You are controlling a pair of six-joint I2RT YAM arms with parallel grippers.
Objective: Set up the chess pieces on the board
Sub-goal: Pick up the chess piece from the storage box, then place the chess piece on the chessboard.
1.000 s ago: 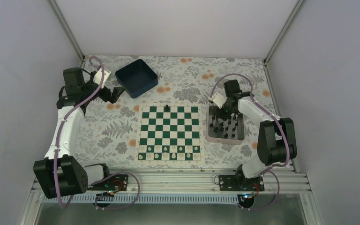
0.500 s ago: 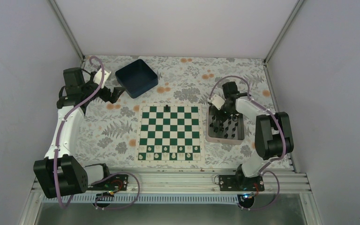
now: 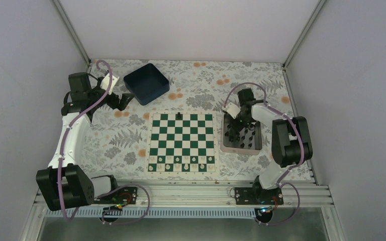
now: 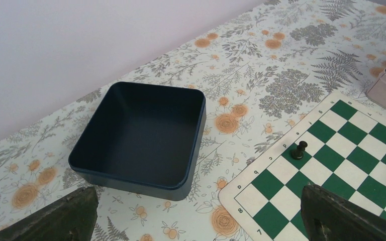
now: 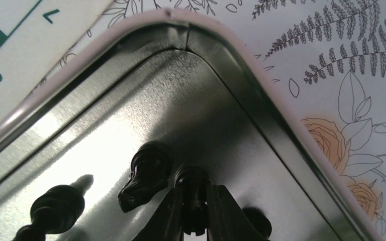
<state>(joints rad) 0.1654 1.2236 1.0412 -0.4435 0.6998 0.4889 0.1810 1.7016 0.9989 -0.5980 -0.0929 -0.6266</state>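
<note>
The green-and-white board (image 3: 182, 143) lies mid-table, with one black piece (image 3: 180, 115) standing on its far row; the left wrist view shows that piece (image 4: 298, 150) as well. Several black chess pieces stand in the silver tray (image 3: 240, 149) right of the board. My right gripper (image 3: 240, 123) is down in the tray's far end. In the right wrist view it (image 5: 195, 201) is shut on a black rook-like piece (image 5: 193, 182), beside a black knight (image 5: 143, 175). My left gripper (image 3: 125, 99) hangs open near the blue bin, holding nothing.
A dark blue square bin (image 3: 147, 83) sits at the back left, empty inside (image 4: 140, 133). Small white pieces (image 3: 181, 159) stand along the board's near rows. The tray's curved rim (image 5: 261, 65) lies close around my right gripper. Walls enclose the table on three sides.
My right gripper has sunk into the far end of the tray and closed its fingers on a black piece. The right elbow has swung inward. The left arm has not moved.
</note>
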